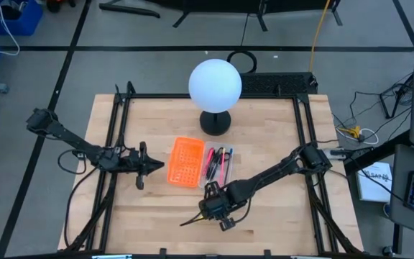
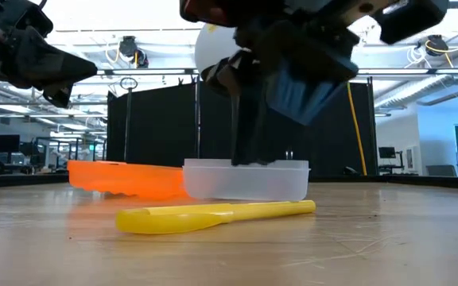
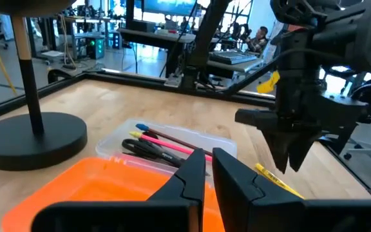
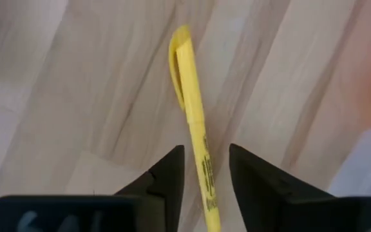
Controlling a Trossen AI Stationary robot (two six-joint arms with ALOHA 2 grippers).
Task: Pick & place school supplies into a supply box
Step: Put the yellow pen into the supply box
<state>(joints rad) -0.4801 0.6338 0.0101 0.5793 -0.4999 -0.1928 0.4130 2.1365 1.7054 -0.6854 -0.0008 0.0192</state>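
Low view: yellow pen (image 2: pixel 213 215) lies flat on the table (image 2: pixel 372 246) nearest the camera, w/ right gripper (image 4: pixel 205 169) above it, fingers apart either side of the barrel (not touching it); behind, the supply box (image 2: pixel 245 181) holds pens and scissors (image 3: pixel 150 149); orange panel (image 1: pixel 185 161) just beside it; left gripper (image 3: pixel 208 174) hovers left of panel, fingers nearly together, holding nothing.

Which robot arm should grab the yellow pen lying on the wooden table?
The right. Its claw hangs open directly over the thin yellow plastic pen, fingers either side. The left claw waits beside the orange perforated panel.
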